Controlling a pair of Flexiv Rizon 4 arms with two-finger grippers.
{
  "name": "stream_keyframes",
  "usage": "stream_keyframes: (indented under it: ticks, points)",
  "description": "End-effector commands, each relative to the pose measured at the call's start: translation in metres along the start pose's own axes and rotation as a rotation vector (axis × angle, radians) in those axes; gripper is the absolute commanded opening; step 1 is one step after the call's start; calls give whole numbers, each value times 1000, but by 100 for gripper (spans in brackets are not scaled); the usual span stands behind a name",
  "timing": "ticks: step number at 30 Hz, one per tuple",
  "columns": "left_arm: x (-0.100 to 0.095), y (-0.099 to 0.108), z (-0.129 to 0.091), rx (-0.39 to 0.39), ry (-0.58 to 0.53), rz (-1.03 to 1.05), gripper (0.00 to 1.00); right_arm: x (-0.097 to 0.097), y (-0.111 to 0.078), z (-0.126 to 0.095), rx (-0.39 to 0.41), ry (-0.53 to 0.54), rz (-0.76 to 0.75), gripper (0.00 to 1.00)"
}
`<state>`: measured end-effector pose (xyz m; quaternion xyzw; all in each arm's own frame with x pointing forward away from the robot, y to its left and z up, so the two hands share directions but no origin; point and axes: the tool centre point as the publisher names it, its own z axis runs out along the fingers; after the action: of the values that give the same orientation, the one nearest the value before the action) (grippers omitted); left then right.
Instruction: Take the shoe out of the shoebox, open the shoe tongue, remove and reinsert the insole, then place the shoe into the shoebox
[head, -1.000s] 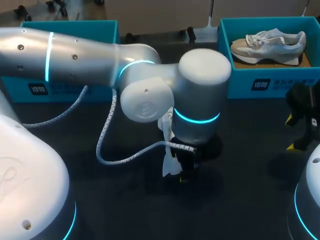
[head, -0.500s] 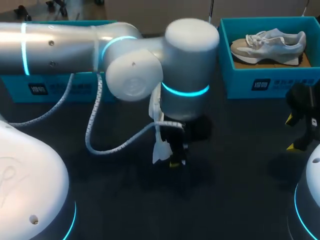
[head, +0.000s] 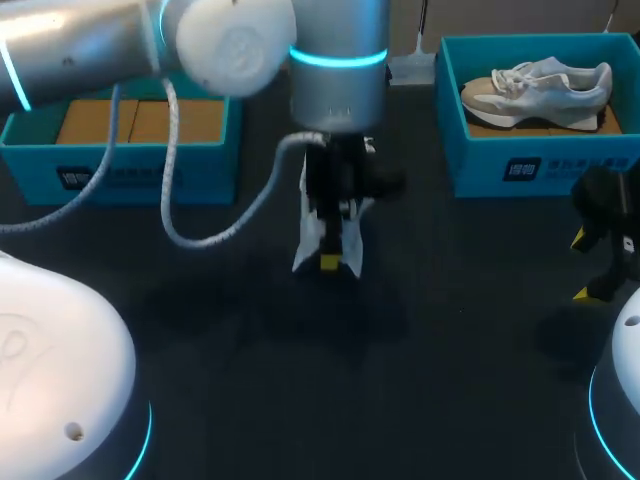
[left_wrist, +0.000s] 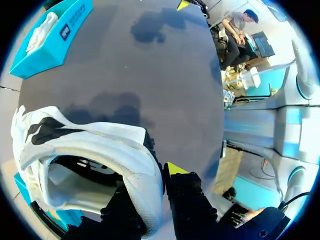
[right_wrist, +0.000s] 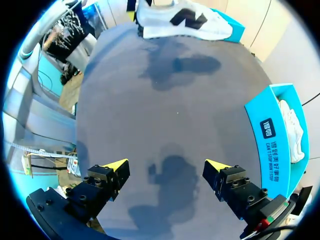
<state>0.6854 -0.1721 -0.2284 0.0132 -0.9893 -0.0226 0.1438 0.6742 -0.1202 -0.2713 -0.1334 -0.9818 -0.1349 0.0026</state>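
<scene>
A white shoe (head: 306, 243) with a black side mark hangs above the table's middle, with my left gripper (head: 335, 256) shut on its heel collar. In the left wrist view one finger is inside the shoe (left_wrist: 85, 145) and the other outside, so the left gripper (left_wrist: 157, 187) pinches the collar wall. The left shoebox (head: 30, 150) stands at the back left with only its cardboard floor showing. My right gripper (head: 580, 266) stays open at the right edge, holding nothing. In its own view the right gripper (right_wrist: 165, 167) has only table ahead, and the held shoe (right_wrist: 182, 20) is far off.
A second blue shoebox (head: 470, 160) at the back right holds another pale shoe (head: 535, 85); that box (right_wrist: 275, 135) lies beside my right gripper. The dark tabletop (head: 450, 330) stretches between the two arms.
My left arm has swung back and to the left, carrying the shoe toward the far side and uncovering the left shoebox. The right arm has not moved.
</scene>
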Motion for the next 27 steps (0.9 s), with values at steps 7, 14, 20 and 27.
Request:
stream_keyframes:
  ticks: [7, 14, 20, 27]
  points:
    - [-39, 31, -102, -31, 26, 3, 0, 1, 0, 0, 3, -2, 1, 100]
    - [-39, 31, -102, -31, 26, 3, 0, 1, 0, 0, 3, -2, 1, 100]
    - [-39, 31, -102, -31, 26, 3, 0, 1, 0, 0, 3, -2, 1, 100]
    - [-45, 38, -103, -40, 39, 30, 0, 1, 0, 0, 3, -2, 1, 100]
